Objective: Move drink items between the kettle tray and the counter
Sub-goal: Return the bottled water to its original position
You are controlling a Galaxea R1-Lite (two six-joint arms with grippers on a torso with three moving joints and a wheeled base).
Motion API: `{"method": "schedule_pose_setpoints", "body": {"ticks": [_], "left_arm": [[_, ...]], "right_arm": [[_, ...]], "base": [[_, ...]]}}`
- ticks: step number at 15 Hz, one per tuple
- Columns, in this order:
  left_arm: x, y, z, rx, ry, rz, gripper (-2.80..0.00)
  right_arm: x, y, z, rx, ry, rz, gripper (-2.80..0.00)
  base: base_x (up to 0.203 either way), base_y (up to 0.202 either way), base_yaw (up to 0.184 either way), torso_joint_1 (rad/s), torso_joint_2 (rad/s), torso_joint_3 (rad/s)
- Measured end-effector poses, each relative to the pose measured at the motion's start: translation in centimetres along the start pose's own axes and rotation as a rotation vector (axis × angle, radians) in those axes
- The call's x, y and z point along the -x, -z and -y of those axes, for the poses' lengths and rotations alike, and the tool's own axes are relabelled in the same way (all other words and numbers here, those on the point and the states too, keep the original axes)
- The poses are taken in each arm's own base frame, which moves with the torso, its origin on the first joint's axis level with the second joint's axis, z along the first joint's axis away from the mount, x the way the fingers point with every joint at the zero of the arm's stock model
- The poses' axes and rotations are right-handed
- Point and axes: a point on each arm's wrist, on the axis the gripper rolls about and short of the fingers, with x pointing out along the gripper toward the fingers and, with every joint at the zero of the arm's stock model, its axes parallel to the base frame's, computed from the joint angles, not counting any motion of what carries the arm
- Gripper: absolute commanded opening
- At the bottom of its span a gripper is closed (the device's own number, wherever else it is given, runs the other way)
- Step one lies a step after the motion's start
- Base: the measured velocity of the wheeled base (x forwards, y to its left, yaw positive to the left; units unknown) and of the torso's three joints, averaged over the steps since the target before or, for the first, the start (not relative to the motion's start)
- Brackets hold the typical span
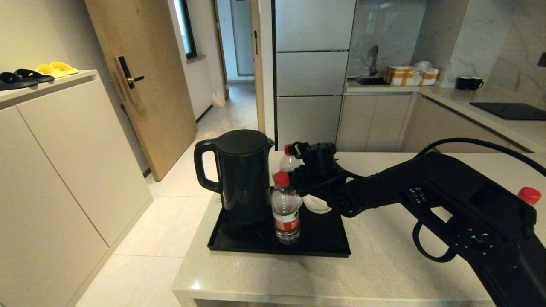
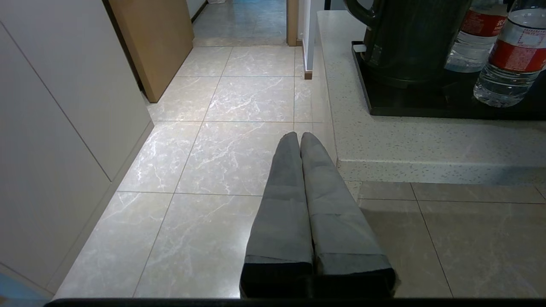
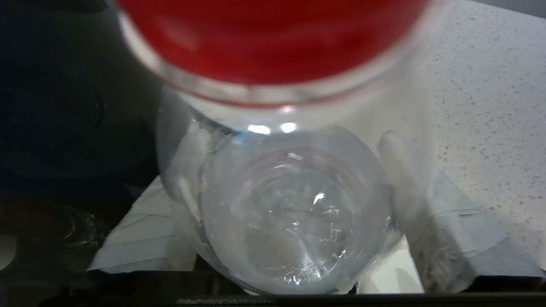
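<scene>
Right gripper (image 1: 298, 164) fingers clasp the rear bottle (image 1: 288, 161) on the tray (image 1: 324, 247) beside the kettle (image 1: 243, 177); left gripper (image 2: 298, 138) fingers pressed together above the floor (image 2: 230, 140).

The pale speckled stone counter (image 1: 384, 264) carries a flat black kettle tray (image 1: 324, 243) near its left end, set just back from the front edge. Bare stone runs along in front of the tray and away to its right. Far over on the right a red bottle cap (image 1: 529, 195) shows above the stone, the bottle under it hidden
</scene>
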Motion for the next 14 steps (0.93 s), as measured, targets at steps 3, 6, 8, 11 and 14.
{"method": "schedule_pose_setpoints", "body": {"ticks": [3, 6, 8, 11, 14], "left_arm": [[0.0, 0.0, 0.0, 0.0, 0.0, 0.0, -2.8], [0.0, 0.0, 0.0, 0.0, 0.0, 0.0, -2.8], [0.0, 0.0, 0.0, 0.0, 0.0, 0.0, -2.8], [0.0, 0.0, 0.0, 0.0, 0.0, 0.0, -2.8], [0.0, 0.0, 0.0, 0.0, 0.0, 0.0, -2.8]], "right_arm": [[0.3, -0.1, 0.3, -0.003, 0.006, -0.001, 0.0], [1.3, -0.7, 0.6, -0.016, 0.001, -0.003, 0.0], [2.2, -1.4, 0.8, -0.035, 0.0, 0.006, 0.0], [3.5, -2.8, 0.9, -0.049, -0.001, 0.035, 0.0], [4.9, -4.8, 1.2, -0.082, 0.003, 0.08, 0.0]], "base": [[0.0, 0.0, 0.0, 0.0, 0.0, 0.0], [0.0, 0.0, 0.0, 0.0, 0.0, 0.0], [0.0, 0.0, 0.0, 0.0, 0.0, 0.0], [0.0, 0.0, 0.0, 0.0, 0.0, 0.0], [0.0, 0.0, 0.0, 0.0, 0.0, 0.0]]}}
